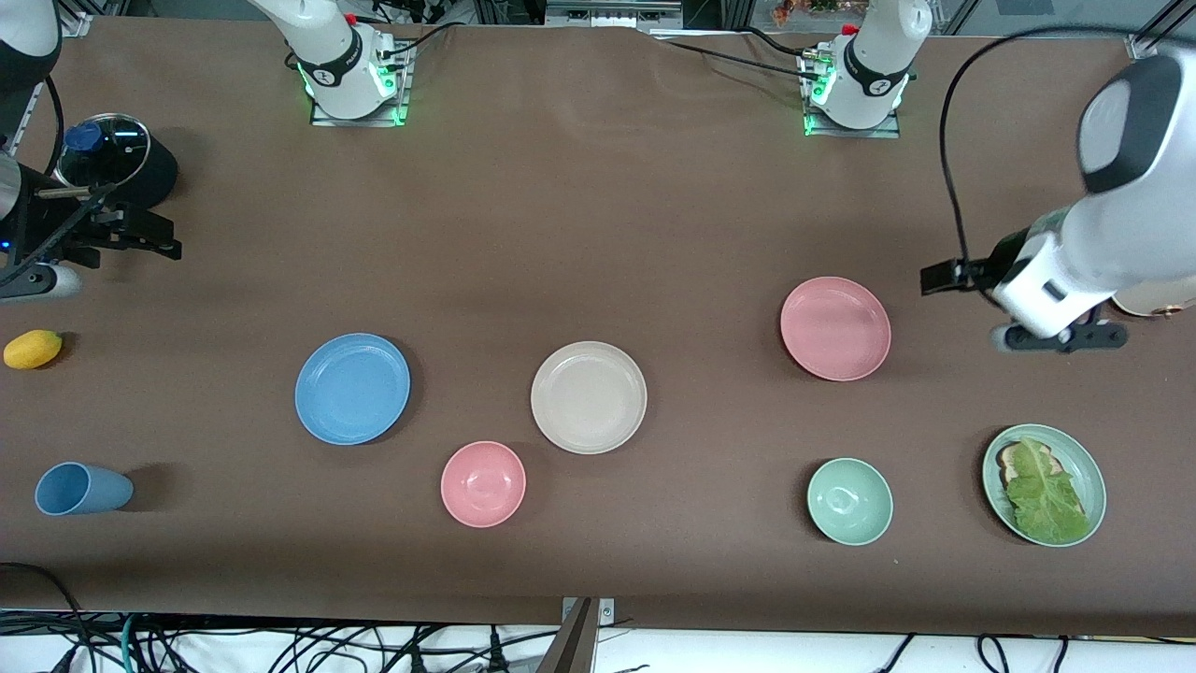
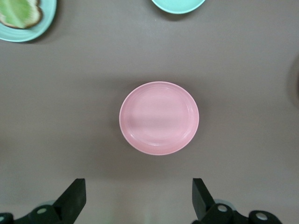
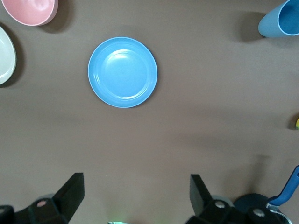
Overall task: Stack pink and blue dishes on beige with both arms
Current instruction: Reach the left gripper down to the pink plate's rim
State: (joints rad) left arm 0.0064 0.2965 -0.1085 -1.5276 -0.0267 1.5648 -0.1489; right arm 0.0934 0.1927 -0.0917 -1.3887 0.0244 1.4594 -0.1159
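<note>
Pink plate (image 1: 835, 328): lies flat and bare on the counter (image 1: 598, 215), toward the left arm's end, farther from the front camera than the green bowl (image 1: 849, 501). In the left wrist view it is centred ahead of the left tool (image 2: 138, 198), whose fingers are spread wide and empty.

Blue plate (image 1: 352, 388): flat on the counter toward the right arm's end, well apart from the blue cup (image 1: 82, 489) and the lemon (image 1: 33, 349). The right tool (image 3: 135, 196) is likewise released, nothing between its fingers; the plate is seen ahead of it in the right wrist view.

Beige plate (image 1: 589, 396): set between the other two, with the pink bowl (image 1: 483, 483) just beside it and nearer the camera. Nothing is stacked on it yet.

Tools, position: the left one is held over the counter's edge at its own arm's end, beside the pink plate; the right one is held over the counter near the lidded black pot (image 1: 117, 159).

Step in hand (judged): the very start, only the left arm's approach begun, no plate touched.

Next move, requirements: each tool is to be brought down to its own plate's rim. A shallow plate offers little to pinch (the rim alone is judged usable), so one finger must be slid under the edge. The two placements on beige will need to be taken in turn, lest the arms meet over the middle.

Also entered: a green plate (image 1: 1044, 483) with lettuce on toast.
</note>
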